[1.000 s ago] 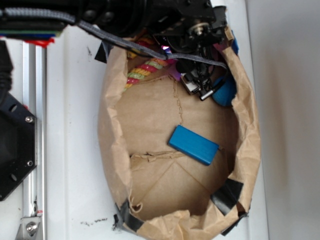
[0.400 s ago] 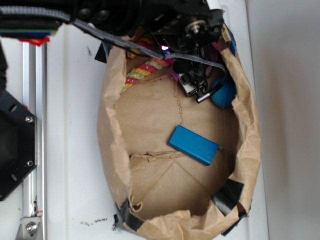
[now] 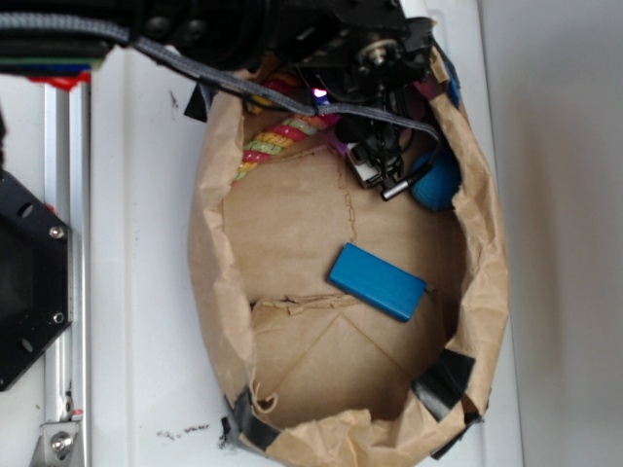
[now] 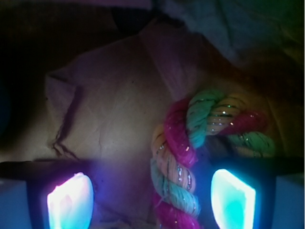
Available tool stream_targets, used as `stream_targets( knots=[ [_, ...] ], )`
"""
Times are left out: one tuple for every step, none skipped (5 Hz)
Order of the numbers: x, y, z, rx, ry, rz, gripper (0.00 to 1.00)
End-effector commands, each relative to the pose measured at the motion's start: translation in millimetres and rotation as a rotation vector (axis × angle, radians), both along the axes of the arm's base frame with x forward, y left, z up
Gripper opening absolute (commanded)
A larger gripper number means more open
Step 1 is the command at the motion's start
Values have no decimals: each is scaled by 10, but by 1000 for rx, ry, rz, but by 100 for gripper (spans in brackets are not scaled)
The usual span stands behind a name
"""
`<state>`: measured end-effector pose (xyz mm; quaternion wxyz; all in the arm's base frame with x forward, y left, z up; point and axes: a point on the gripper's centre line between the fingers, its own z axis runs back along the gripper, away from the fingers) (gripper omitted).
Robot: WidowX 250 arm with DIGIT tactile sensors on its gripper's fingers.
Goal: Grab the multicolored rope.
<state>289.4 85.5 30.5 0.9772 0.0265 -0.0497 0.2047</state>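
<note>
The multicolored rope (image 3: 280, 136) is a thick twisted rope in red, yellow and light green, lying at the far end of the brown paper bag (image 3: 209, 263), partly hidden under the arm. In the wrist view the rope (image 4: 177, 164) runs between my two glowing pads (image 4: 232, 198), nearer the right one, with a gap on each side. My gripper (image 3: 382, 167) hangs open over the far end of the bag, its fingertips to the right of the visible rope. My gripper (image 4: 150, 200) holds nothing.
A blue block (image 3: 377, 282) lies in the middle of the bag floor. A round blue object (image 3: 440, 182) sits by the bag's right wall next to the gripper. Black tape patches (image 3: 443, 379) hold the bag's near rim. A metal rail (image 3: 64, 253) runs along the left.
The gripper has stayed in place over the last second. The rope and blue block have not moved.
</note>
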Motion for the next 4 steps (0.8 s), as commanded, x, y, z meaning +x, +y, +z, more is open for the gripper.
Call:
stream_targets(
  knots=[
    [67,-3,263,-3,-64,-25,100],
    [85,-10,373,-54,-84,-17,100],
    [82,-66,444,-45,-105,-28,100],
    [101,-50,426,-44,-101,-25,100]
  ],
)
